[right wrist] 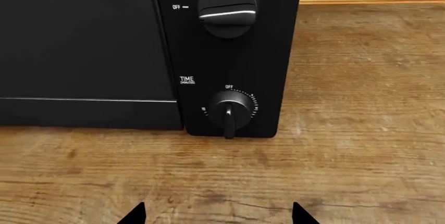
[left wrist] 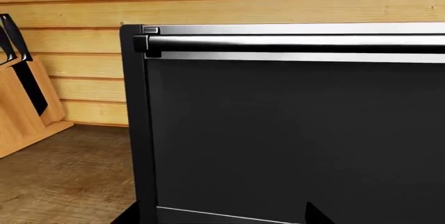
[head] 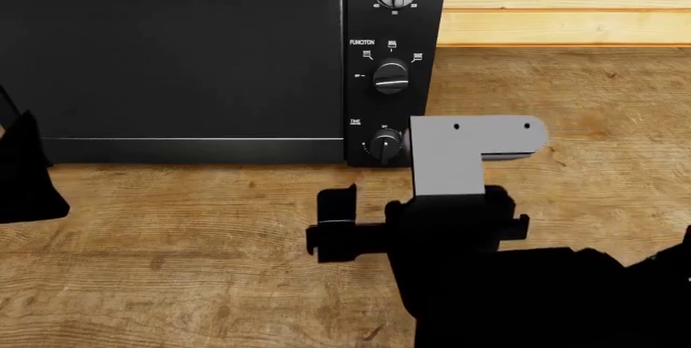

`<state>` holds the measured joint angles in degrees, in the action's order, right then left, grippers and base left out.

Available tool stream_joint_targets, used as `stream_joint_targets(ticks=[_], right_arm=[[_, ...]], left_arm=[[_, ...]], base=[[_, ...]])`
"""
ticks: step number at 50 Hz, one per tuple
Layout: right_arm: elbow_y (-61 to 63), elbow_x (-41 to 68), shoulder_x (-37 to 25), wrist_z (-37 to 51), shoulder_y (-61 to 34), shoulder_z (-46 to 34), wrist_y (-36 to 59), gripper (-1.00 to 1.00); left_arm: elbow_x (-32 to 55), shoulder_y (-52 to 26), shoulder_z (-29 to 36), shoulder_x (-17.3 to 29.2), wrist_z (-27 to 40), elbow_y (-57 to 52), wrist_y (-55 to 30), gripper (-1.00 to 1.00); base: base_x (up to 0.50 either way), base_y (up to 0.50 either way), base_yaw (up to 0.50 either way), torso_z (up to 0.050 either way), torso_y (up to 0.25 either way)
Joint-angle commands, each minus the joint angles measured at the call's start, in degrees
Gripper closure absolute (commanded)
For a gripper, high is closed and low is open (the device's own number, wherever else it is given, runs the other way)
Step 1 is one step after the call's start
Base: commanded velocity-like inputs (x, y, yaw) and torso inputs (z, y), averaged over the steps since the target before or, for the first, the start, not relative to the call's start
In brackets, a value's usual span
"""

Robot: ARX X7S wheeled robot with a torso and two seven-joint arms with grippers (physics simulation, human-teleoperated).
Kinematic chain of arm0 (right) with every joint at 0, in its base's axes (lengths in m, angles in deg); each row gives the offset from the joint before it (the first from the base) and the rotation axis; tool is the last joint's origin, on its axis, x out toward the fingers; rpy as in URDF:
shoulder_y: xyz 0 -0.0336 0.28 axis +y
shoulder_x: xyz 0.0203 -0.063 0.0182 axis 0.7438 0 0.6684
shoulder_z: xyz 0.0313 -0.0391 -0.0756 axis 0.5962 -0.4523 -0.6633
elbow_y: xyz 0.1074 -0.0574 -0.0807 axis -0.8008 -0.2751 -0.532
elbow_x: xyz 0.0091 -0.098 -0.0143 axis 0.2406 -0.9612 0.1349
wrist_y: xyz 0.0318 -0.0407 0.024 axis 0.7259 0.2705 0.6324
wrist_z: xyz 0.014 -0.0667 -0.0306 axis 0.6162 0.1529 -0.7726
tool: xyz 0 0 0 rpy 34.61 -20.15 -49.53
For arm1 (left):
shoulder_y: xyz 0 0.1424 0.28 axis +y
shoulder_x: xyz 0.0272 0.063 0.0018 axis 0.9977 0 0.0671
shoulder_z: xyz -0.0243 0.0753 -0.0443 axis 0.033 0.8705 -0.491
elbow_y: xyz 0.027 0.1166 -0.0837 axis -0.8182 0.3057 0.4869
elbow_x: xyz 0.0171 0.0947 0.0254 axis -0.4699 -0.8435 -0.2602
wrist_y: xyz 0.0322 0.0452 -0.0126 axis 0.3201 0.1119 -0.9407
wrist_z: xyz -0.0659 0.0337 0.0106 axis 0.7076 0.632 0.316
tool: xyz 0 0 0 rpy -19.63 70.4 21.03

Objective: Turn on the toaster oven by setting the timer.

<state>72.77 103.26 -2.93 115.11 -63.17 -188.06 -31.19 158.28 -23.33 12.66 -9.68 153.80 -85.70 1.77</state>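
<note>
Wooden counter [right wrist: 361, 146] open before timer [right wrist: 230, 110], right tool [right wrist: 219, 216] spread.

Toaster oven [head: 173, 57]: matt black body, dark smooth glass door, black handle bar [left wrist: 292, 41]. Timer [right wrist: 230, 108]: black plastic-looking knob. Counter [right wrist: 361, 156]: grained wood. Wall [left wrist: 208, 0]: pale wooden planks.
</note>
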Motion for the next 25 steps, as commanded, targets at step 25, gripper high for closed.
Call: stream_joint_targets(ticks=[25], right_arm=[[1.3,-1.4,4.94,2.43,-5.67,-9.94,-9.08,-1.0]], left_arm=[[-0.9,2.72,-1.72,-1.37,-0.7,-0.46,0.34,-1.0]], base=[[0.0,0.0,0.0,0.0,0.0]])
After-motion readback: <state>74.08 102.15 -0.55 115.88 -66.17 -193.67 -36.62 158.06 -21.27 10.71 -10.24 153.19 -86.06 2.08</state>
